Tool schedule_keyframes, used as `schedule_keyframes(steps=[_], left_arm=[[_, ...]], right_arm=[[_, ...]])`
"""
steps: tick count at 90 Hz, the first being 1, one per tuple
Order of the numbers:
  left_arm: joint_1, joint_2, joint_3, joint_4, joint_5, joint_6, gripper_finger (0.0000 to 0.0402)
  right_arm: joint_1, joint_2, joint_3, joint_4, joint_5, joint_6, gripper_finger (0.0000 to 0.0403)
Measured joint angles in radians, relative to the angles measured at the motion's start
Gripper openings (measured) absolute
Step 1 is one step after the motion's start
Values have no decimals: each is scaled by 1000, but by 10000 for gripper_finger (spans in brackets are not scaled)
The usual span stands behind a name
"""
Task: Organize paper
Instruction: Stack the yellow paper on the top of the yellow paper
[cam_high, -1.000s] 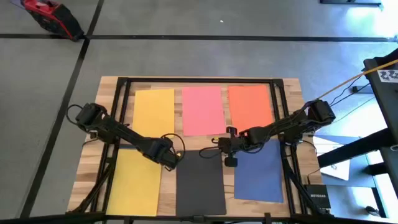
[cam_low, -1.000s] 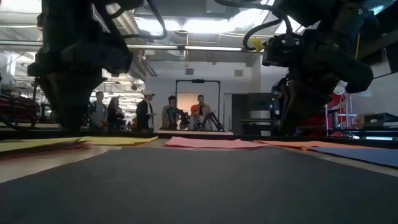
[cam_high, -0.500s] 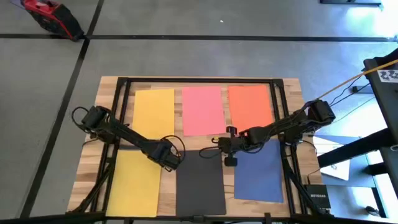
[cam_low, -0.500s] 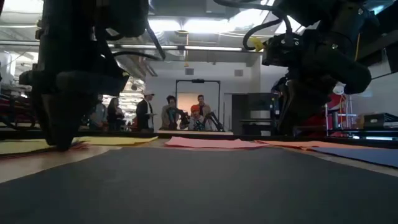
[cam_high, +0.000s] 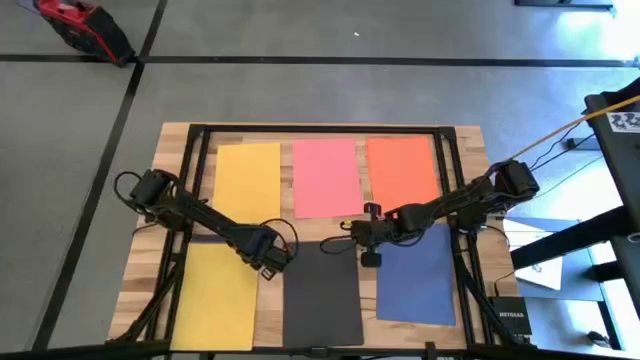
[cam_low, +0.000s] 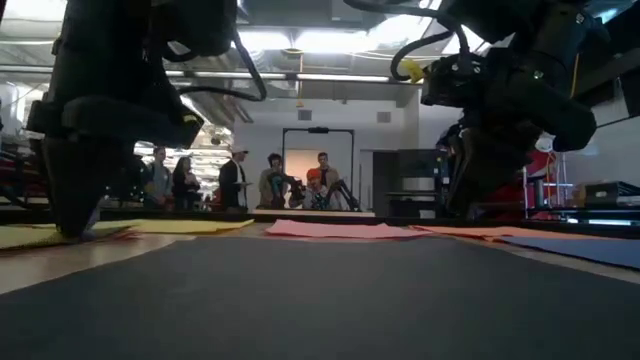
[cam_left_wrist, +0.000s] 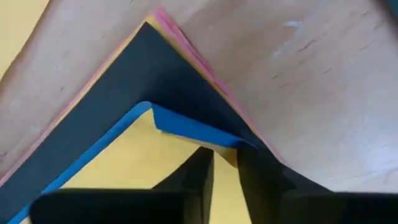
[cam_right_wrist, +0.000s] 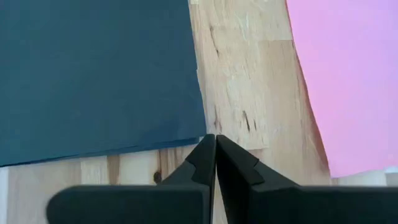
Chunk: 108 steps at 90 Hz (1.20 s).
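A stack of paper (cam_high: 215, 295) with a yellow sheet on top lies at the table's near left. In the left wrist view, blue (cam_left_wrist: 186, 127), black (cam_left_wrist: 143, 74) and pink (cam_left_wrist: 186, 43) sheets peek out under its corner. Yellow (cam_high: 248, 180), pink (cam_high: 325, 178), orange (cam_high: 403, 170), black (cam_high: 322, 300) and dark blue (cam_high: 415, 285) single sheets lie flat. My left gripper (cam_left_wrist: 224, 165) stands on the stack's far right corner, fingers a narrow gap apart. My right gripper (cam_right_wrist: 215, 155) is shut over bare wood between the black sheet (cam_right_wrist: 93, 68) and the pink sheet (cam_right_wrist: 348, 81). My left gripper comes down from above onto the stack's far right corner (cam_left_wrist: 227, 152). In the low view its tip (cam_low: 70, 230) reaches the yellow top sheet. The fingertips (cam_left_wrist: 199, 168) stand at that sheet's edge, with a sliver of yellow between them. The top of the stack is bent up at that corner by the fingertips.
A dark metal frame (cam_high: 320, 130) runs around the wooden tabletop. Bare wood shows between the sheets and along the table's left edge (cam_high: 150, 230). People stand in the room beyond the far edge (cam_low: 280, 180).
My left gripper has moved toward the table's left edge and down, until its tip meets the yellow-topped stack. My right gripper and all the sheets have stayed where they were.
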Motion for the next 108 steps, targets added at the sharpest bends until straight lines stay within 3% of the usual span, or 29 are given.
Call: schedule_keyframes(steps=[11,31,58,108], left_arm=[[1,0,20,-6,2,31,5],[20,-1,95,-49,-8,107,1],[146,-2,122,-259,-179,243,0],[509,-2,122,-14,-394,660,0]], right_arm=[[0,0,0,-1,0,0,1],[0,0,0,-2,0,0,1],[0,0,0,-2,0,0,1],[0,0,0,-11,-1,0,1]])
